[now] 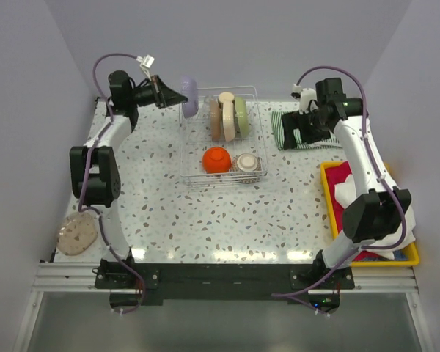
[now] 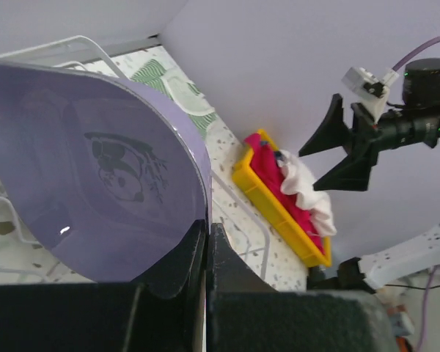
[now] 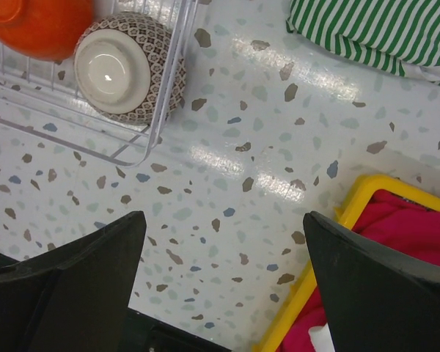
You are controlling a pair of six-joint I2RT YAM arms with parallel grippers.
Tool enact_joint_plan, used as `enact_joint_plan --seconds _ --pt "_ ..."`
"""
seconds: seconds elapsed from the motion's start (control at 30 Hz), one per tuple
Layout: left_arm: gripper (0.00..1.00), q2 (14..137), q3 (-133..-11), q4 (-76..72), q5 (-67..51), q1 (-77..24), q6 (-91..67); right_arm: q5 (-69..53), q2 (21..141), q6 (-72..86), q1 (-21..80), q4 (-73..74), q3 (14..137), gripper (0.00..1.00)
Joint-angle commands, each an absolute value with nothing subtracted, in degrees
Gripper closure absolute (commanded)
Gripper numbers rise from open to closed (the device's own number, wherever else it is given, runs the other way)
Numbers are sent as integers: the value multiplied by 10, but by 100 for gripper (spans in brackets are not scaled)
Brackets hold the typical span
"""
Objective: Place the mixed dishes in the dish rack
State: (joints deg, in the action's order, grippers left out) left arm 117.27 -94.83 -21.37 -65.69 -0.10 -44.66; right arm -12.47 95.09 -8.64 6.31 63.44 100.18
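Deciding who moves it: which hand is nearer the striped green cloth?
Right. The right hand hovers at the edge of the striped green cloth; the left hand is across the dish rack, at its far-left corner, shut on a purple plate.

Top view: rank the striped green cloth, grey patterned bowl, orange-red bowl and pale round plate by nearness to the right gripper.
1. Striped green cloth, right by the right gripper.
2. Grey patterned bowl, near right corner of the dish rack.
3. Orange-red bowl, left of that bowl.
4. Pale round plate, near left corner of the table.
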Motion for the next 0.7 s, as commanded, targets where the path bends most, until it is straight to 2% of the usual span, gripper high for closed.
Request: enact_joint_plan --seconds 0.0,0.67 --pt "100 1208 -945 -537 -728 -15 -767 -85 939 -99 62 635 984 7" --pt "100 1297 -956 -496 -712 -38 -765 -65 966 -126 62 652 1001 7"
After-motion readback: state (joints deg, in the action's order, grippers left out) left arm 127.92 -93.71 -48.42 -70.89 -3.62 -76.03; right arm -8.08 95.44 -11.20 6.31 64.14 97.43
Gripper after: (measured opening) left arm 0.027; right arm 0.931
